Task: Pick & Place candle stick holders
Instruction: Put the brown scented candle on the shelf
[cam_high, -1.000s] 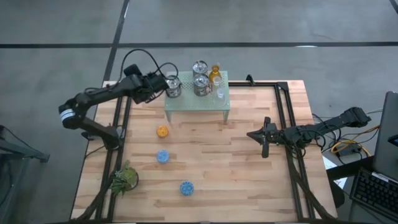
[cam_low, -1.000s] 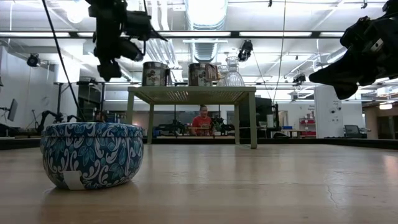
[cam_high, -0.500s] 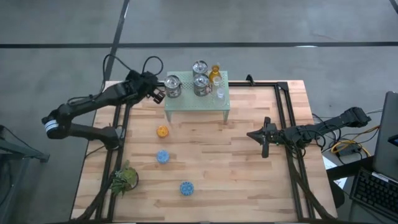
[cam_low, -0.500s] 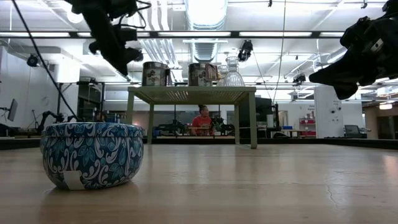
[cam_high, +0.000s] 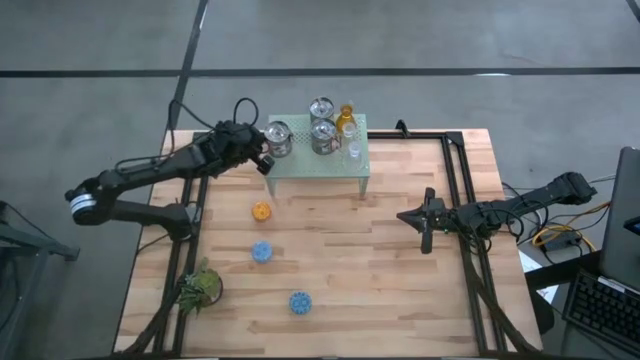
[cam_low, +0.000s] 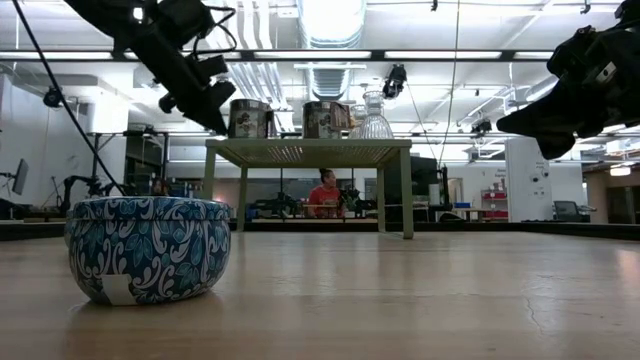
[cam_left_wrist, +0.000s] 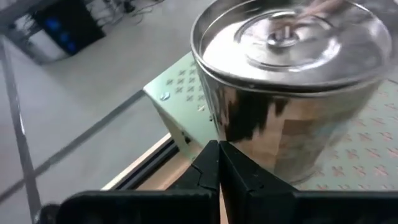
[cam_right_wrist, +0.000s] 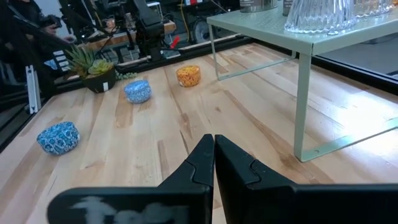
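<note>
Three silvery candle stick holders (cam_high: 279, 138) (cam_high: 321, 108) (cam_high: 325, 135) stand on the pale-green mesh stand (cam_high: 300, 165). An amber one (cam_high: 346, 117) and a clear glass one (cam_high: 353, 151) stand there too. An orange holder (cam_high: 261, 211) and two blue ones (cam_high: 262, 251) (cam_high: 300, 301) sit on the wooden table. My left gripper (cam_high: 264, 164) is shut, just off the stand's left near corner. It points at the nearest silvery holder (cam_left_wrist: 292, 81) and is apart from it. My right gripper (cam_high: 404, 215) is shut and empty, hovering right of the stand.
A green leafy plant (cam_high: 200, 287) stands at the table's near left corner. Black frame rails (cam_high: 460, 190) run along the table's left and right sides. In the low view, one blue holder (cam_low: 148, 248) fills the near left. A person (cam_low: 324, 195) shows in the room behind the table.
My left gripper has moved toward the leftmost silvery holder, away from the table's left edge. It then dropped a little toward the near edge, beside the stand's corner. The holder stays upright on the stand.
</note>
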